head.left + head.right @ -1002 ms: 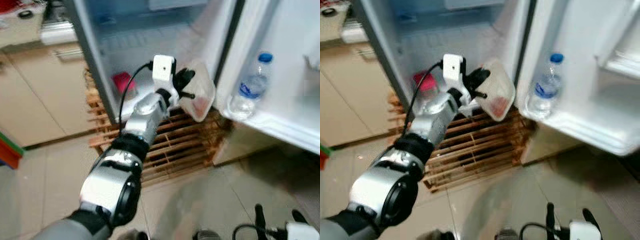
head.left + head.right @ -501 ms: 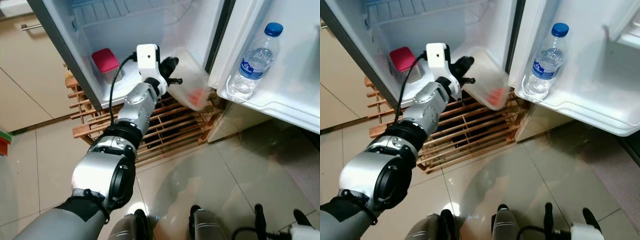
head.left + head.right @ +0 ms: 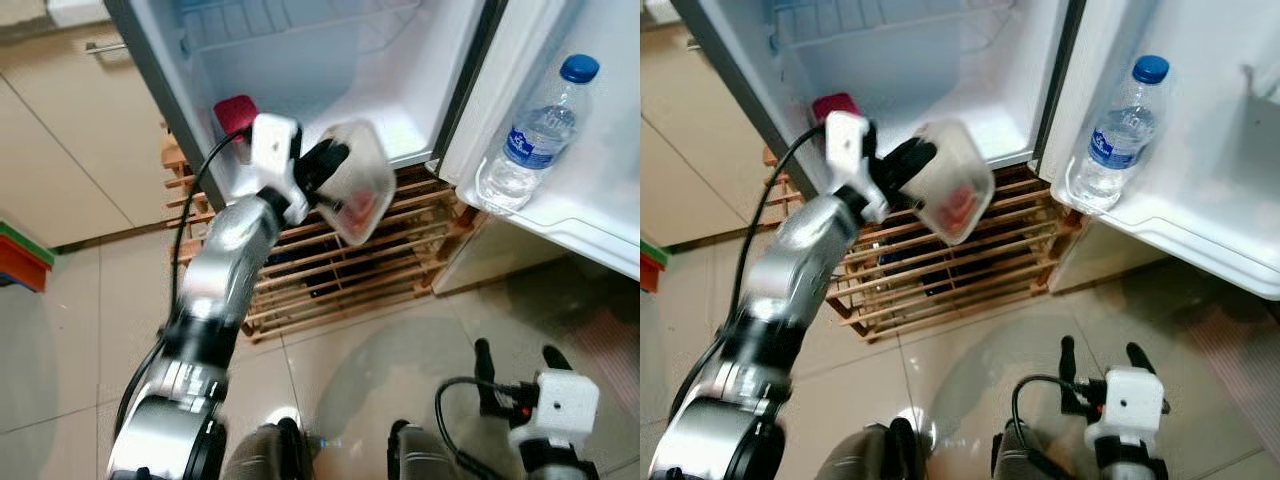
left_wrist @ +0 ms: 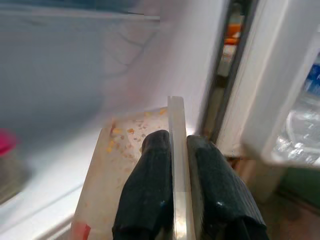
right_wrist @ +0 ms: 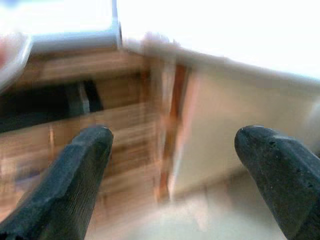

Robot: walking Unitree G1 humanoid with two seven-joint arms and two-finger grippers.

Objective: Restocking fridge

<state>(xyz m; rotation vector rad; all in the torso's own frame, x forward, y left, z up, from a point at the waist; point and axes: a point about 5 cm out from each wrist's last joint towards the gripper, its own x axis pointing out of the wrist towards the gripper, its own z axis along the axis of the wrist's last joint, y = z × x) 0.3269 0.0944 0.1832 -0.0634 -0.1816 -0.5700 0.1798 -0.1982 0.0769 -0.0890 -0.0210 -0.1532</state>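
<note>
Placement step of restocking, judged to be midway: the left hand [image 3: 322, 166] carries a clear plastic container [image 3: 355, 195] in front of the open fridge [image 3: 330, 60], at the level of the lowest shelf's front edge but not yet inside. The left arm is stretched forward and up from the shoulder, wrist camera uppermost, and the container hangs tilted, its mouth side turned toward the robot's right. In the left wrist view the two black fingers [image 4: 145, 200] are pressed together on the container's thin rim, one on each face, so the hold is a pinch on the edge rather than around the body; reddish and orange bits show inside. A red-lidded container [image 3: 236, 112] already stands at the left of the shelf floor, and a water bottle [image 3: 535, 135] sits in the door rack [image 3: 560, 215]. The next move likely calls for levelling the container and carrying it left, across the front of the fridge to its left side. The right hand [image 5: 180, 165] hangs low over the tiled floor [image 3: 80, 340], fingers spread apart and holding nothing, facing the wooden slatted pallet [image 3: 350, 270] beneath the fridge.
</note>
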